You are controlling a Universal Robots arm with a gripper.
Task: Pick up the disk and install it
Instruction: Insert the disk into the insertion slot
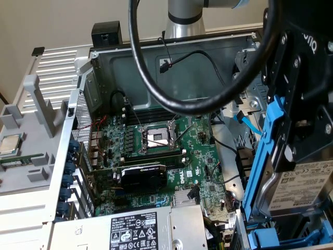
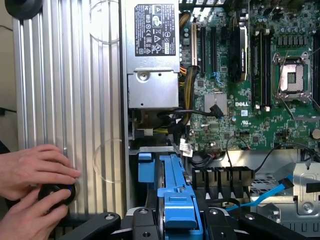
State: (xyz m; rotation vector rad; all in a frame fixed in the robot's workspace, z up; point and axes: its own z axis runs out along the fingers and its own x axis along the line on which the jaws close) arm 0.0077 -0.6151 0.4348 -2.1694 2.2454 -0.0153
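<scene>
1. Disk (image 1: 306,190): silver drive with a white label, clipped in a blue frame (image 1: 263,156). It hangs on edge at the exterior view's right, off the case floor, just above a second blue carrier (image 1: 283,240) in the bay.
2. Gripper (image 2: 177,221): black fingers clamped on the disk across its frame, one to each side.
3. Handling, judged: rigid, dense for its size, sensitive to shock. The bare metal is likely slick and the plastic frame may flex. Best held across the frame's long rails, clear of the label and connector end.
4. Surroundings: motherboard (image 1: 156,151) beside the bay; power supply (image 1: 138,232) near.
5. Person: two hands (image 2: 30,172) on a black knob (image 2: 56,192) on the ribbed panel (image 2: 65,75), well apart from the disk.
</scene>
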